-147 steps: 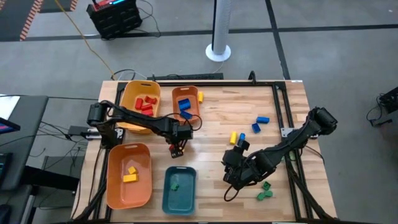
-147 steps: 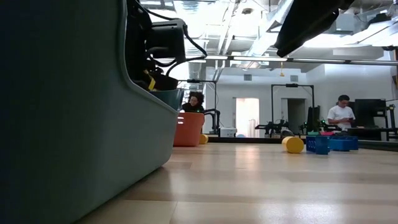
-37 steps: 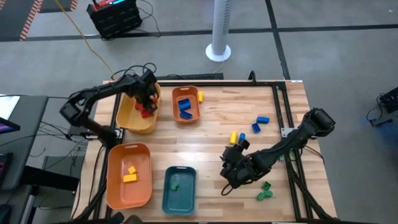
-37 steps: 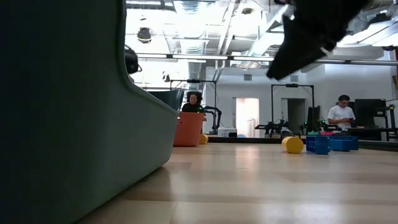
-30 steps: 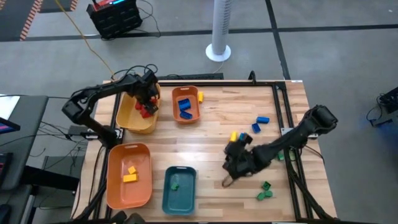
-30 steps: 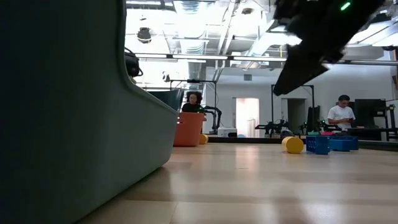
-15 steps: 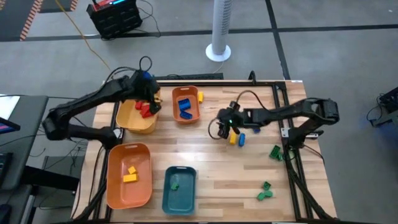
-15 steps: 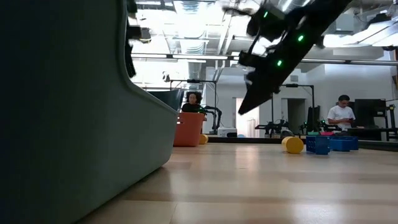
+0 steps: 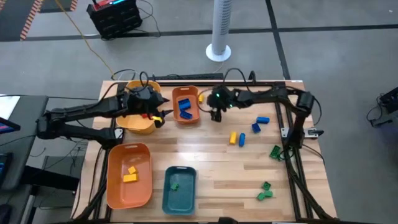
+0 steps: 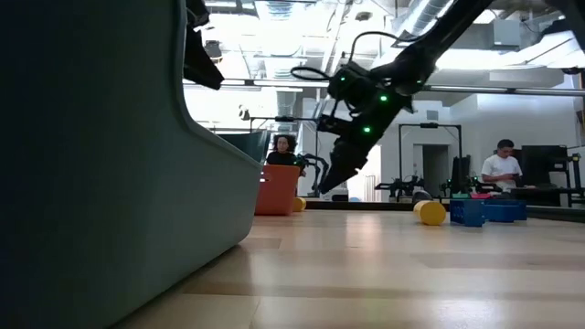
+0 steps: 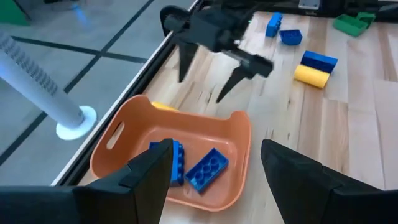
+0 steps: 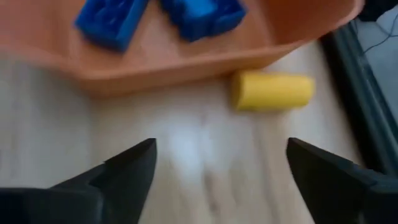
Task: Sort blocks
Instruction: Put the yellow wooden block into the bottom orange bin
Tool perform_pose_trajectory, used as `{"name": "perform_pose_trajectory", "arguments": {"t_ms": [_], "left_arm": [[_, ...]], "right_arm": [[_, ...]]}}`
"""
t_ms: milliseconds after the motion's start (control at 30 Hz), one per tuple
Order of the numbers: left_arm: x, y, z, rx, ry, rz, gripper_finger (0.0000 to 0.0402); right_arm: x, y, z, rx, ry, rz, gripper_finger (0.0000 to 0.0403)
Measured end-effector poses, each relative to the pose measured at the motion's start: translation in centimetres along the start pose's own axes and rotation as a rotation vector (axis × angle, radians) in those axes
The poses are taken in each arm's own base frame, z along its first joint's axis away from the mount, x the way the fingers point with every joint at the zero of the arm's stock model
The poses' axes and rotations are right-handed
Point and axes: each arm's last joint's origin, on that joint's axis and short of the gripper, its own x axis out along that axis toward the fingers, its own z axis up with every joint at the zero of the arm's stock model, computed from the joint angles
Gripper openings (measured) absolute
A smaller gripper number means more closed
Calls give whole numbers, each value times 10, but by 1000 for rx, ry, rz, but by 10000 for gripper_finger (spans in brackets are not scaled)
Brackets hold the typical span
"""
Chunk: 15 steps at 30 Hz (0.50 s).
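Hovering wide open and empty, right gripper [image 9: 216, 116] lines up on the stray yellow cylindrical plastic block [image 12: 272, 90] beside the small orange plastic tray [image 9: 186, 104]; left gripper [image 9: 163, 115] also open, empty.

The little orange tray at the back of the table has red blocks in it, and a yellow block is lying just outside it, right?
Not quite. The blocks in the small orange tray are blue, not red, as the left wrist view shows. A yellow block does lie just outside it.

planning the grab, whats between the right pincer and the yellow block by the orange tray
Nothing. In the right wrist view, bare wood runs from the open right pincer up to the yellow block, which lies beside the orange tray wall.
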Motion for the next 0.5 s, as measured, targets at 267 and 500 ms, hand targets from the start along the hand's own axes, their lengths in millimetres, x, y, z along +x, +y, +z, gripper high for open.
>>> {"name": "perform_pose_trajectory", "arguments": {"t_ms": [267,500], "left_arm": [[7,-3,-3,-9,-87,3,240],[10,-4,-10,-33,-68,0,240]], "right_arm": [[25,-35,20,-35,-10,27,385],[37,-54,21,-26,14,66,398]]}}
